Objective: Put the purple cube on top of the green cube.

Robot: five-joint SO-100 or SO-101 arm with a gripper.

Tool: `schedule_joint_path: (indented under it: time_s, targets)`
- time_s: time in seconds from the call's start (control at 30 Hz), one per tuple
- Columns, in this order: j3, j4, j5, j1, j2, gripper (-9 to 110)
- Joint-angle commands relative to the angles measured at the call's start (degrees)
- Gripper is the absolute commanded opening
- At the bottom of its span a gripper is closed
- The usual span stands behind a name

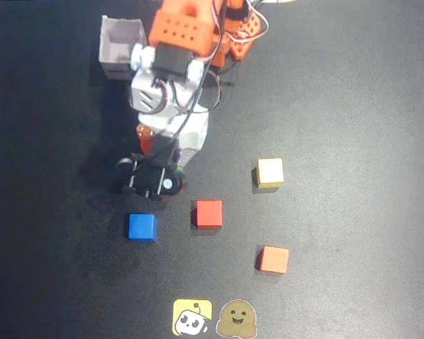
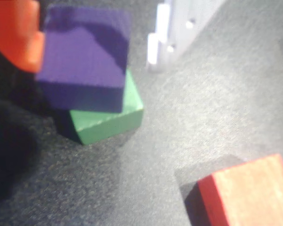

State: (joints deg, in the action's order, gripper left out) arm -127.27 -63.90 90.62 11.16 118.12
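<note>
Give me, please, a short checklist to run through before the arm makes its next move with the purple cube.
1. Purple cube over the green cube: ok, it sits above it in the wrist view.
2. Stack squarely aligned: not ok, the purple cube is offset and turned, so a green corner sticks out.
3. Purple cube resting fully on the green one: cannot tell, the contact is blurred.
4. Gripper released: cannot tell; an orange finger is at the cube's side, the white finger stands apart.
5. Red cube clear of the stack: ok, bare mat lies between them.
</note>
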Motion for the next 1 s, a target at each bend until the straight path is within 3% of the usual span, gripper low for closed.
schedule_joint_path:
  time_s: [0.0,0.23,0.43,0.67,0.97]
  targets:
    - [2.5,-1.4,-0.4,-1.9,4.9,4]
    - [-0.4,-2.8,-1.2,-6.9,12.0,0]
    - [-11.5,3.2,0.2,-13.2,20.1,0]
    - [-22.5,12.6,-2.3,-13.8,25.0,0]
    - [-31.1,16.3,-2.8,-13.2,33.2,0]
